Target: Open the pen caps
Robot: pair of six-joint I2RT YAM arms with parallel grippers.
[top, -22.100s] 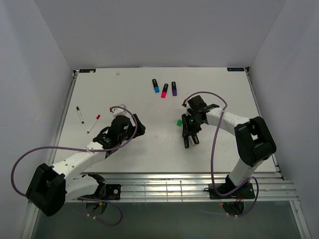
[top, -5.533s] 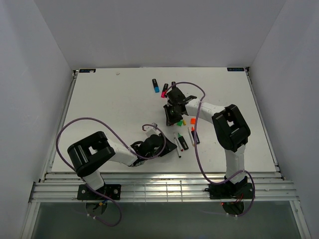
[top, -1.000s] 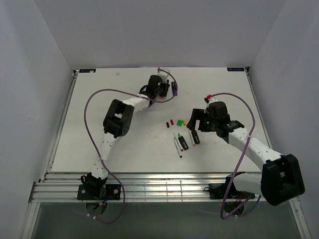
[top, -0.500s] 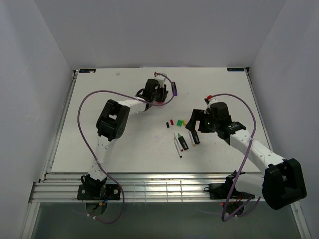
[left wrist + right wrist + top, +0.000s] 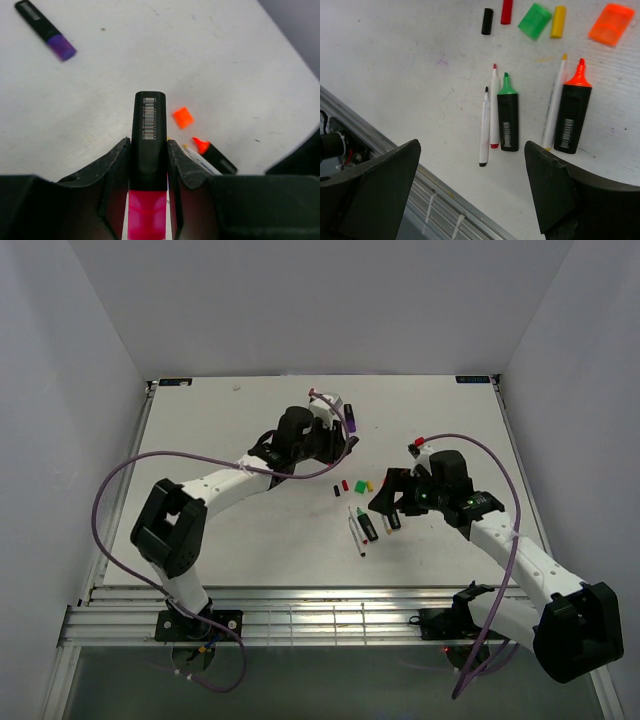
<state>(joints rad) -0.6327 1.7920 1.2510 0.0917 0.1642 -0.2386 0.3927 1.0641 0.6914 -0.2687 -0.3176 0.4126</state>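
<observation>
The left tool (image 5: 149,146) is partly closed on the pink marker (image 5: 148,120). The pink cap (image 5: 146,220) sits deep between the fingers (image 5: 117,165), and the black body juts straight out at 12 o'clock along the tool's axis. In the top view, the right tool (image 5: 392,496) hovers over the worktop (image 5: 230,510) at 4 o'clock from it, wide open and empty. It looks like the arm best placed to take that free end.

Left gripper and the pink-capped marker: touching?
Touching. The left wrist view shows the left gripper with both fingers pressed flush against the black body of the pink-capped marker, with no gap on either side.
</observation>
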